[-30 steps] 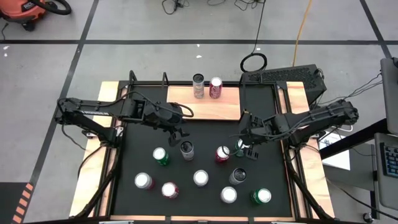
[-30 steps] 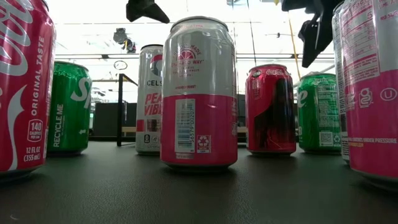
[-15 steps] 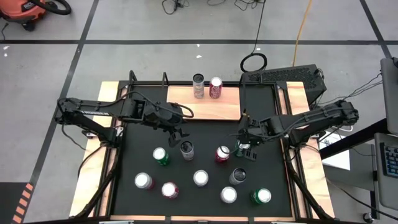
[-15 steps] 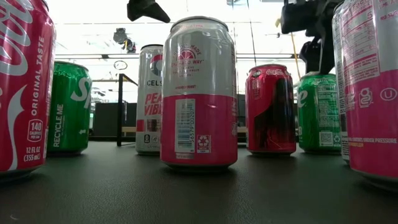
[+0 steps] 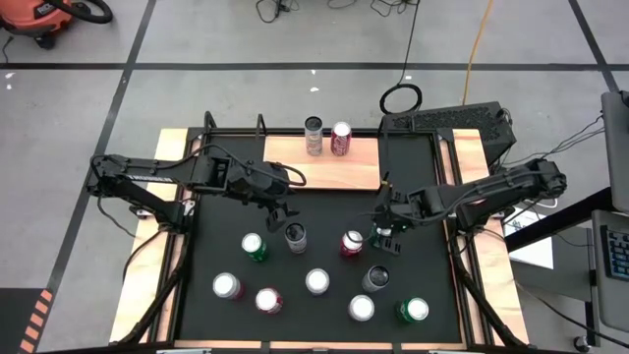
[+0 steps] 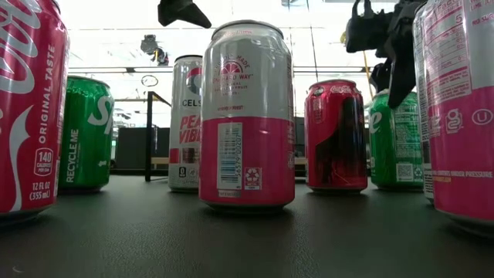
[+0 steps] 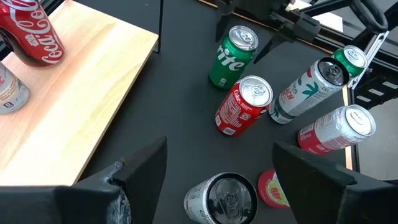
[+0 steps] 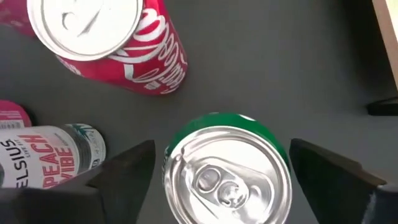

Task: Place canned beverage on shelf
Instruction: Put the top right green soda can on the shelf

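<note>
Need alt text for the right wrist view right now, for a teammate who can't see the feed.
The right gripper hangs directly over an upright green can, its silver top seen from above between the two open dark fingers, which do not yet touch it. A red cola can stands beside it on the black mat, and a white Celsius can shows at the edge.

A green can [image 8: 227, 168] stands upright on the black mat [image 8: 280, 56], its silver top between the right gripper's [image 8: 221, 180] spread fingers [image 8: 124, 171]. A red can [image 8: 118, 37] is near; a Celsius can [image 8: 53, 152] stands past one finger
</note>
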Action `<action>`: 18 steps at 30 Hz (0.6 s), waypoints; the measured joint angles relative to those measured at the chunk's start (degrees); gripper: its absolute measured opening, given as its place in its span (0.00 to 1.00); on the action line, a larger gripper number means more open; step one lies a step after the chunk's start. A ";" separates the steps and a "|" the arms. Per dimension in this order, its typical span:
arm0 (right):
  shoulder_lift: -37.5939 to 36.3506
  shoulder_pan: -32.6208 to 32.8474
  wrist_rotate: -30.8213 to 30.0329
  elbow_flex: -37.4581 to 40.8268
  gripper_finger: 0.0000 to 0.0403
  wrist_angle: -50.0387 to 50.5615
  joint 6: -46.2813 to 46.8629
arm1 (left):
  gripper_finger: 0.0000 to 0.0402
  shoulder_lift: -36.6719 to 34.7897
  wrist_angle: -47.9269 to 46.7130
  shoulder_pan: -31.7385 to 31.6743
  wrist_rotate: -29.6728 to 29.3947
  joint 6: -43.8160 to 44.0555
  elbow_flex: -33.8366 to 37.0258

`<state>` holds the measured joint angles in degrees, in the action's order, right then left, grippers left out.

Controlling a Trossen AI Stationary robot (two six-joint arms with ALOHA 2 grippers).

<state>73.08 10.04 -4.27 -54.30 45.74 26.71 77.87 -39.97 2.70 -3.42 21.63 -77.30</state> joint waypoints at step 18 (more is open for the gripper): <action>3.25 0.04 -0.16 -0.17 0.71 0.42 0.99 | 0.71 0.00 0.02 0.02 -0.02 0.42 0.00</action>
<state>76.34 10.09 -4.43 -54.48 46.16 27.71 77.87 -39.94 2.72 -3.44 22.04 -77.30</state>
